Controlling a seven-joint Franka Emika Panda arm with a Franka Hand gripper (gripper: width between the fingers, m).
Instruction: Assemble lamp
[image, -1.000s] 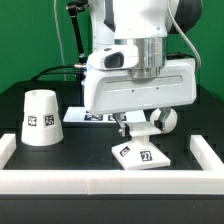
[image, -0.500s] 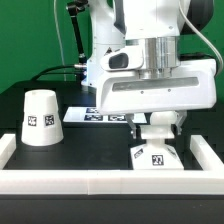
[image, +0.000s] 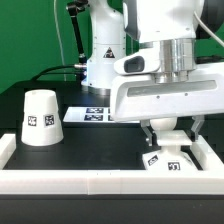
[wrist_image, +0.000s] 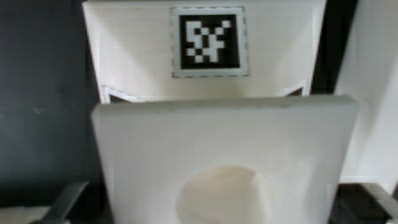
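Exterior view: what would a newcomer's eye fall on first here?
First comes the big white gripper, low at the exterior view's right, with its fingers down at the flat base. Next comes the shade, which stands alone, wide end down, at the exterior view's left.

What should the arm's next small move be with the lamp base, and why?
Probably nudge the base toward the white wall at the exterior view's right until it seats there. The gripper sits low over the base, fingers either side of it. The base lies near that wall, though contact cannot be told. The shade stands well clear at the left.
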